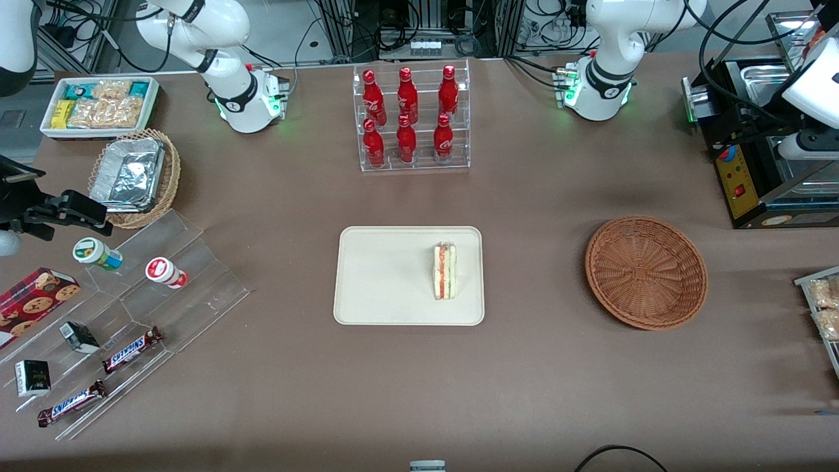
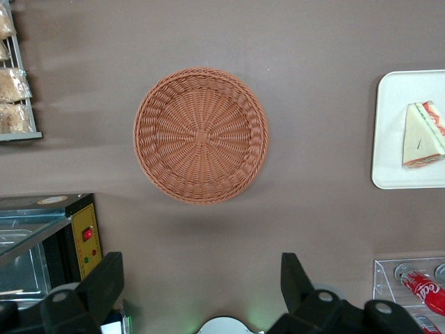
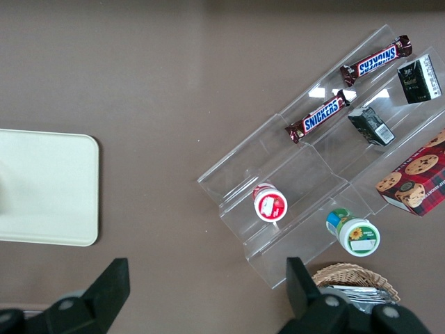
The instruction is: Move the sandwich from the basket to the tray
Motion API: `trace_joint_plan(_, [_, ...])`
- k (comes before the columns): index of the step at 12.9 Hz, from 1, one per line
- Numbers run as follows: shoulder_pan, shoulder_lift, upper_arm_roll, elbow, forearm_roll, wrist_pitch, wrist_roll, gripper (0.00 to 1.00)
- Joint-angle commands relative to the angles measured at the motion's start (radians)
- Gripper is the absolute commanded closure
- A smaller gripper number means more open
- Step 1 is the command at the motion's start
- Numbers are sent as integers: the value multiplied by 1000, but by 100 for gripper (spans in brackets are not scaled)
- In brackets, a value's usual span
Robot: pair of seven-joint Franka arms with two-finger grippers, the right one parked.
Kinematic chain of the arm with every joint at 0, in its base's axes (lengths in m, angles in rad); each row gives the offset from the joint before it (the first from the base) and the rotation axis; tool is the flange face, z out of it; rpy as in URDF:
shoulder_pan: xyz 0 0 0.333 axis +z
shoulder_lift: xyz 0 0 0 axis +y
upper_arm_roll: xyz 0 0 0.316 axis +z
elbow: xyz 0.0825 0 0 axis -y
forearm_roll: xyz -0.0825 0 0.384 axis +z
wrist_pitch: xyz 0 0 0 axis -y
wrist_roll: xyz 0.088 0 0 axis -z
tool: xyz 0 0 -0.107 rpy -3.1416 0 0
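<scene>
Front view shows us the sandwich (image 1: 445,270) lying on the tray (image 1: 373,275), in the part of the tray nearest the basket (image 1: 646,272). We see that basket with nothing in it. Our left gripper (image 2: 201,285) hangs above the table beside the basket, its fingers (image 2: 104,282) spread wide and holding nothing.

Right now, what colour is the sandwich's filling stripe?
Red-orange, between pale cream bread; the sandwich shows best in the front view, gripper overhead.

In the wrist views the tray (image 2: 410,129) runs off the frame edge; the claw (image 2: 201,282) shows perhaps only its fingers.
</scene>
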Motion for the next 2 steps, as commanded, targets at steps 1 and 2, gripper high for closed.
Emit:
trace_joint_plan(1, [10,-8,-9,-15,-7,1,-20,0])
trace_joint_plan(2, [10,-7,-9,-15,-7,1,-22,0])
